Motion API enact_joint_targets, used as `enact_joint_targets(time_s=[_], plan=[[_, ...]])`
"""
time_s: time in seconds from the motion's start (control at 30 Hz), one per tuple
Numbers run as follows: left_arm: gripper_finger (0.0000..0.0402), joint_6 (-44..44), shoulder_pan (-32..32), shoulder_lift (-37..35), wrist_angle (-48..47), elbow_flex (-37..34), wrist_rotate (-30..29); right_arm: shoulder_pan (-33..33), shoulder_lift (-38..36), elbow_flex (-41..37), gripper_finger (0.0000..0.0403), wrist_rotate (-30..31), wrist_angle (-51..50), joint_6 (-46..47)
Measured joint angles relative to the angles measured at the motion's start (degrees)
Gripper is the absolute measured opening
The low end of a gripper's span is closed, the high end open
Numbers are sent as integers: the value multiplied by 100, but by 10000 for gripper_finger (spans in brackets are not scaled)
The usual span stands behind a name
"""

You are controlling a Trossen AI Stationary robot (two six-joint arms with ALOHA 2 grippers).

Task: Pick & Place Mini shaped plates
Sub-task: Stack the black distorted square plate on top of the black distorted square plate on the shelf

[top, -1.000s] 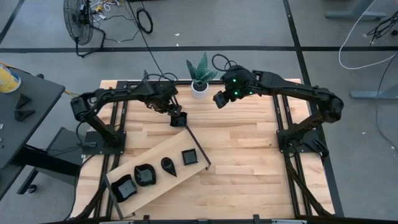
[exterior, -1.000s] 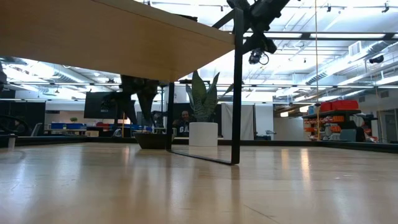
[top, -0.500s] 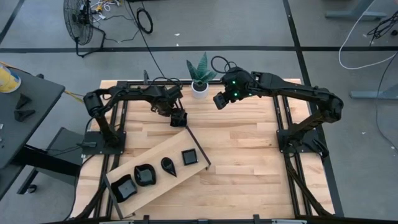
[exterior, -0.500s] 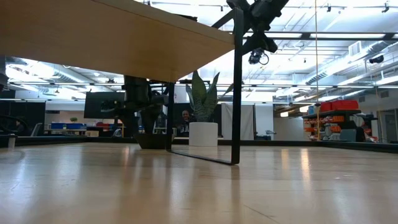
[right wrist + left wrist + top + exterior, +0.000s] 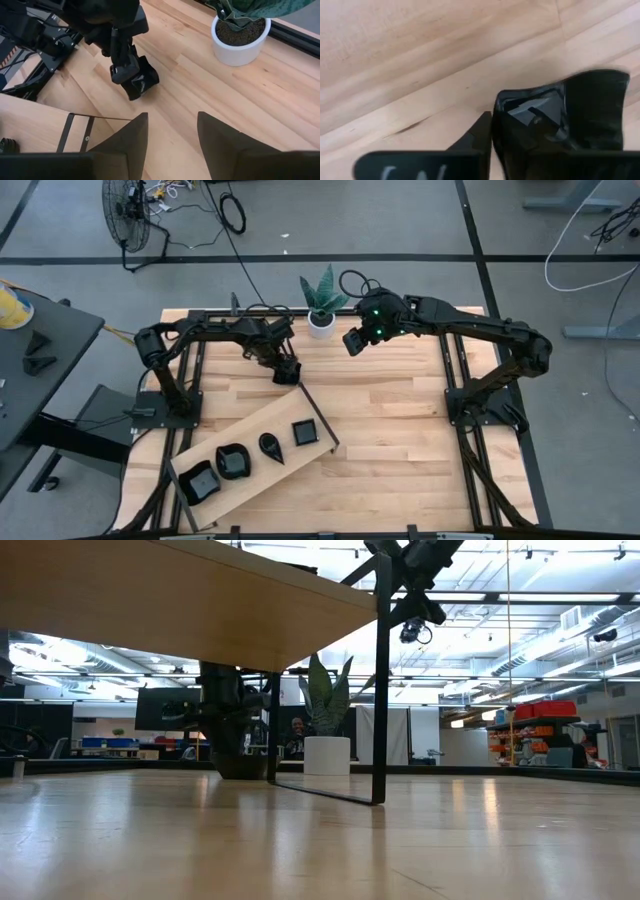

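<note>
From above, four mini shaped plates [image 5: 258, 453] sit on the wooden board [image 5: 330, 420]; a fifth plate [image 5: 287, 373] remains on the table [image 5: 400, 420]. The left wrist view shows the left gripper [image 5: 492, 145] fingers clenched on its rim. The right wrist view shows the right gripper [image 5: 170, 132] released, waiting above.

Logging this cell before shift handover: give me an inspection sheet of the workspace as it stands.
Surface: wooden table, bare at right.
Job's things: four black plates on the raised board; a fifth plate on the table.
Clutter: potted plant at the far edge.
Grippers: left gripper down on the fifth plate, fingers closed on its rim; right gripper open, raised, empty.
Cables: black loops at the right arm's wrist; more on the floor.
Surroundings: fan, side table.
</note>
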Motion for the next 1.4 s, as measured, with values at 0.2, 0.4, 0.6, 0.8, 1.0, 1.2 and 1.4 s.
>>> enact_joint_targets(time_s=[0.2, 0.4, 0.6, 0.8, 1.0, 1.2, 1.4], plan=[[6, -7, 2, -4, 26, 0, -36, 0, 2, 0, 173, 0, 0, -6], [6, 35, 9, -55, 13, 0, -42, 0, 2, 0, 173, 0, 1, -81], [4, 307, 128, -465, -323, 101, 114, 0, 2, 0, 173, 0, 2, -166], [3, 777, 212, -1134, -1112, 420, 137, 0, 2, 0, 173, 0, 26, -221], [2, 1200, 222, -1735, -1831, 937, 359, 2, 2, 0, 173, -1, 40, -295], [1, 1642, 71, -2294, -2662, 1444, 691, 64, 2, 0, 173, -13, 39, -353], [1, 1690, -298, -2942, -3032, 1749, 997, 308, 2, 0, 173, 0, 44, -860]])
